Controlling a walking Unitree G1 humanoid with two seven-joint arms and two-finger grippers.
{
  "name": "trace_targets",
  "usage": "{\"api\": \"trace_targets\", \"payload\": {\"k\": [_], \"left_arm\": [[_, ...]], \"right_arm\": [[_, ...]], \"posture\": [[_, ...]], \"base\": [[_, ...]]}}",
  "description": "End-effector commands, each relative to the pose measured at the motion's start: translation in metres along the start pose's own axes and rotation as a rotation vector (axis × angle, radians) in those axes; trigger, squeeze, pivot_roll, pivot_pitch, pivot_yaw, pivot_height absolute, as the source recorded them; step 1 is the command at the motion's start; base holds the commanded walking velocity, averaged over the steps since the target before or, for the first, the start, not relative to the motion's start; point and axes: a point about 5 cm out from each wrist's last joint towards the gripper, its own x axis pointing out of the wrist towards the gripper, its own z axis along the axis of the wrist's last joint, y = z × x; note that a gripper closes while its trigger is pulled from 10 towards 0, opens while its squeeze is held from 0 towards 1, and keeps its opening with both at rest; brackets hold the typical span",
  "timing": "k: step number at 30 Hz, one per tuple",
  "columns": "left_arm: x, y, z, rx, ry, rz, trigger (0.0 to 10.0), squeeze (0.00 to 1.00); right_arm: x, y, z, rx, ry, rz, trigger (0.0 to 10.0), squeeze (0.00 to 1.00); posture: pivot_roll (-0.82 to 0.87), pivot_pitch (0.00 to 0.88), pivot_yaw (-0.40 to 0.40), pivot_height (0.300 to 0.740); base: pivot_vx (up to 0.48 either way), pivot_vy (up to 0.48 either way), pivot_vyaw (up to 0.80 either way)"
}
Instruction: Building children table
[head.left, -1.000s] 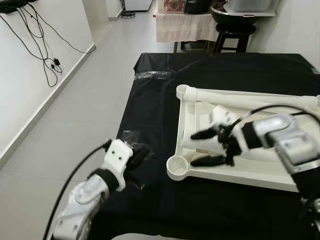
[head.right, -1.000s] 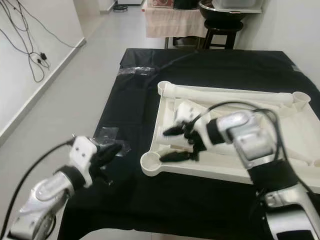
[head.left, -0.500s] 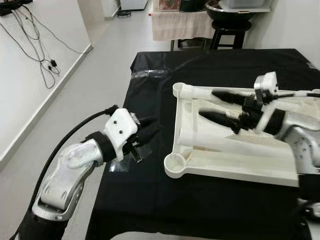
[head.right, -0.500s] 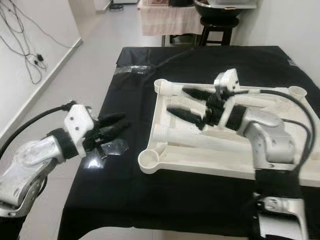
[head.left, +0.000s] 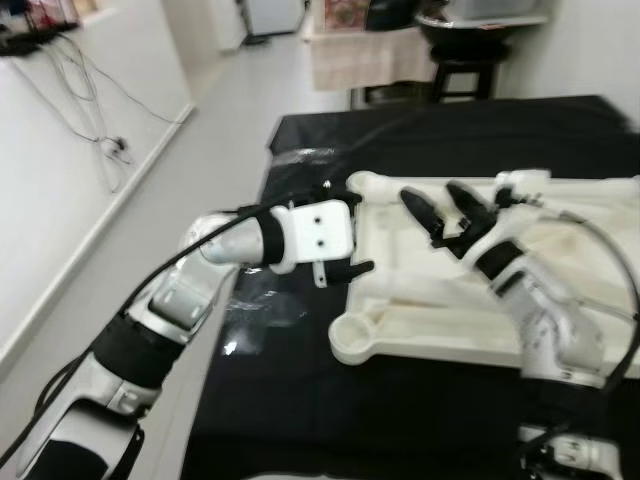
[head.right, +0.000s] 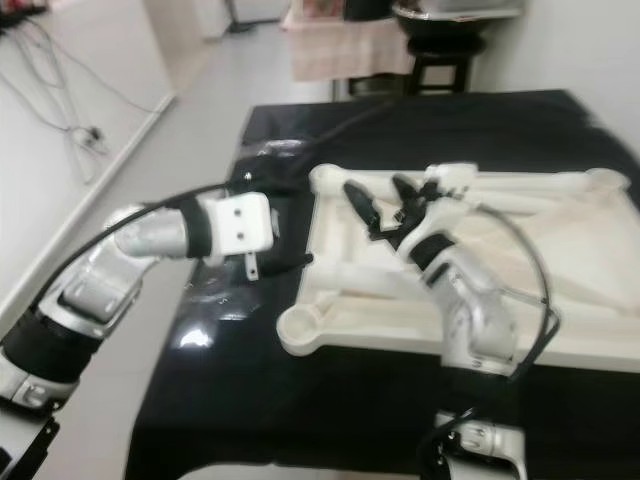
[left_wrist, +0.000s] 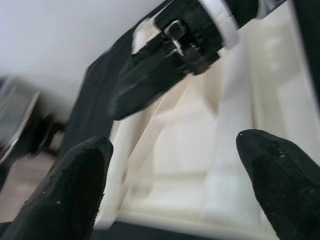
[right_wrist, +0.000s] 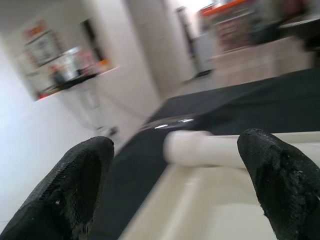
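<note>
Both my left hand and right hand hang close together over the tabletop; reaching carelessly, they might collide.

A low surface draped in a black cloth carries everything; on it lies the white children's table top, turned underside up, its raised rim and round corner sockets facing upward; a white cylindrical leg lies inside that rim, near the left edge; just left of the table top, crinkled clear plastic wrapping rests on the cloth; more clear plastic lies beyond the table top's far left corner.
</note>
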Motion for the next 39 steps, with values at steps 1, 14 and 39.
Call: {"api": "trace_targets", "payload": {"k": [1, 14, 39], "left_arm": [[0.001, 0.004, 0.000, 0.001, -0.009, 0.011, 10.0, 1.00], [0.010, 0.007, -0.025, 0.007, 0.158, -0.075, 10.0, 0.00], [0.020, -0.003, -0.051, -0.151, 0.347, 0.115, 10.0, 0.00]], "right_arm": [[-0.001, 0.001, 0.007, -0.017, -0.045, -0.018, 10.0, 0.00], [0.012, 0.001, 0.010, -0.130, -0.053, -0.152, 10.0, 0.00], [0.021, 0.016, 0.000, -0.239, -0.044, -0.170, 10.0, 0.00]], "posture": [[-0.07, 0.045, 0.060, 0.740], [-0.06, 0.039, 0.060, 0.740], [-0.05, 0.037, 0.060, 0.740]], "base": [[0.000, 0.000, -0.79], [0.000, 0.000, -0.78], [0.000, 0.000, -0.79]]}}
